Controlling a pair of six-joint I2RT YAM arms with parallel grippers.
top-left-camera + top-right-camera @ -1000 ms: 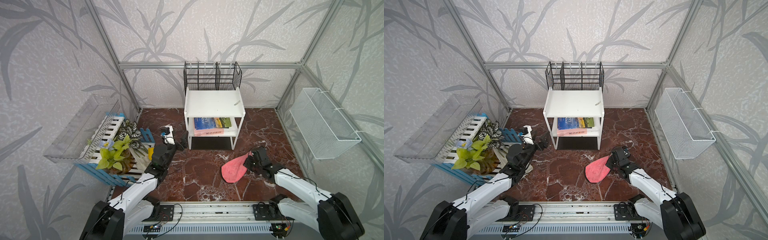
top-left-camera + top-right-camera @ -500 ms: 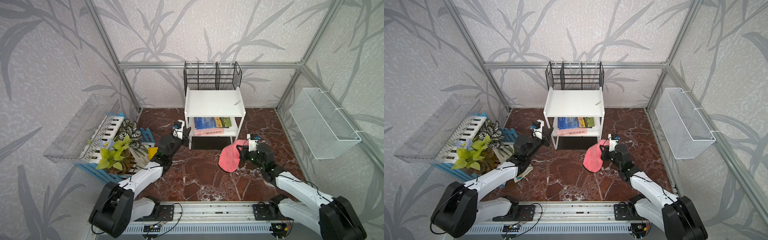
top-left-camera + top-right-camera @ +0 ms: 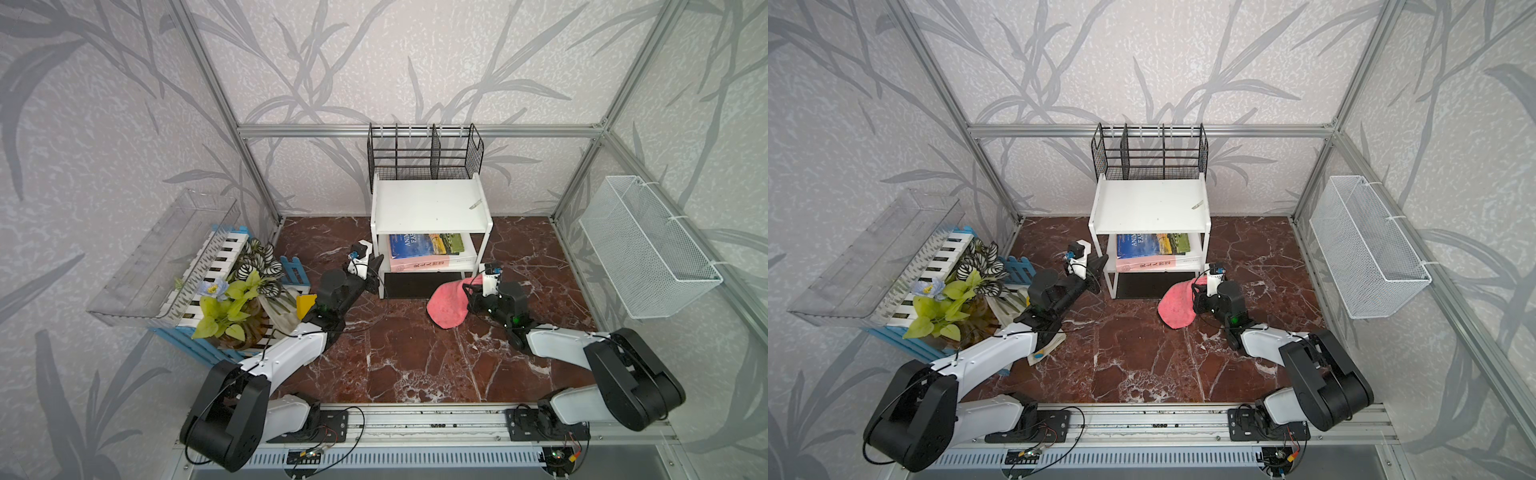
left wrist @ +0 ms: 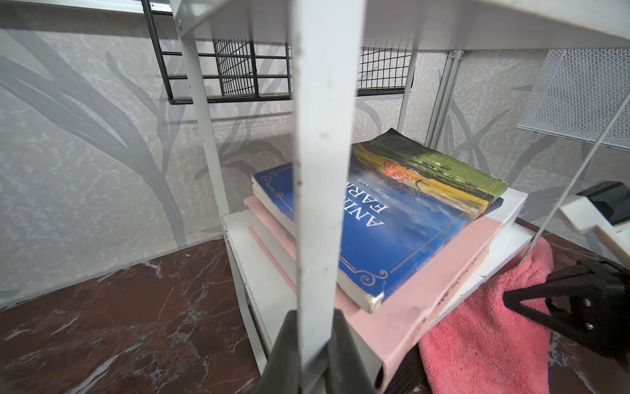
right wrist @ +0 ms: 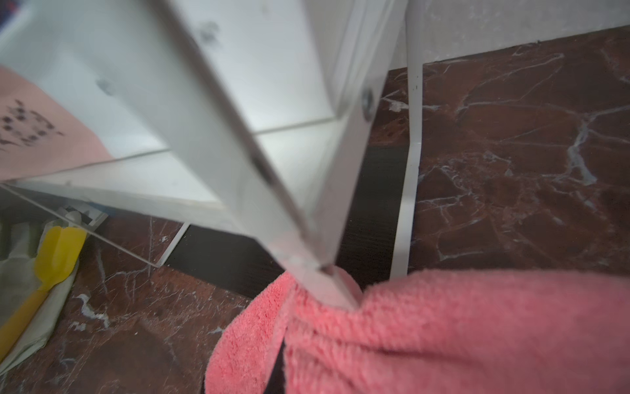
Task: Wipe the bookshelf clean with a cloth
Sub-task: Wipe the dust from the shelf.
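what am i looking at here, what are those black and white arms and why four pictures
Those are two robot arms mounted on a rail, each ending in a two-finger gripper. Two pictures look down from overhead, and the other two come from cameras on the arms' wrists. On the marble floor stands a white bookshelf with books on its lower board. A plant sits beside the left arm. The left gripper clamps the bookshelf's front leg. The right gripper holds a pink cloth against the opposite front leg.
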